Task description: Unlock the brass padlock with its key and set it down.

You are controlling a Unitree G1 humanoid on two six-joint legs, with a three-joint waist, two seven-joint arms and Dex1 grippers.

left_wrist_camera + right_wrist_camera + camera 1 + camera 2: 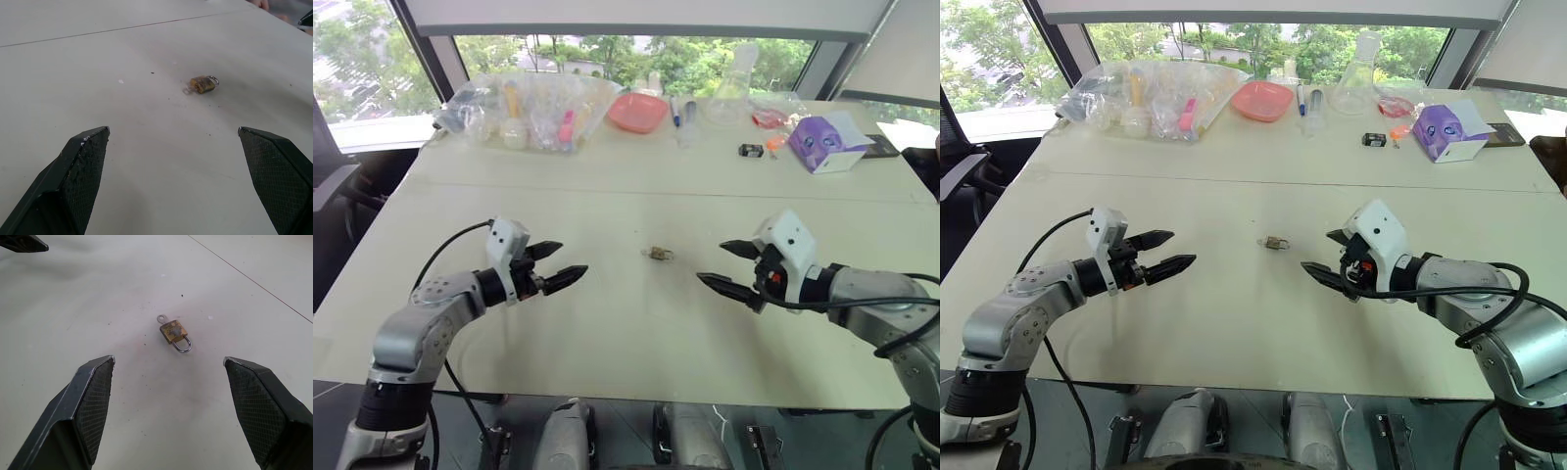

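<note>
On the pale worktop [607,323], in the left eye view, I see the brass padlock [657,254] lying flat near the middle, between my two arms and touching neither. My left end effector [558,264] hovers well to its left, black fingers spread wide with nothing between them. My right end effector [724,266] hovers well to its right, fingers also parted and empty. Along the far edge sit a heap of clear plastic bags [533,108], a pink dish [638,112], a glass flask [729,98], a purple-and-white box [827,143] and a small black-and-white box [751,150].

In the right eye view the same layout holds, the padlock between both fingertip pairs but nearer the right one.

In the left wrist view, my two fingers [78,181] stand far apart and the padlock lies ahead of them on bare worktop, well apart.

In the right wrist view, the fingers [88,406] are again wide, and the padlock lies ahead between their lines, its silvery shackle seated in the body and a small silvery ring beside the opposite end. I cannot make out a key blade.
</note>
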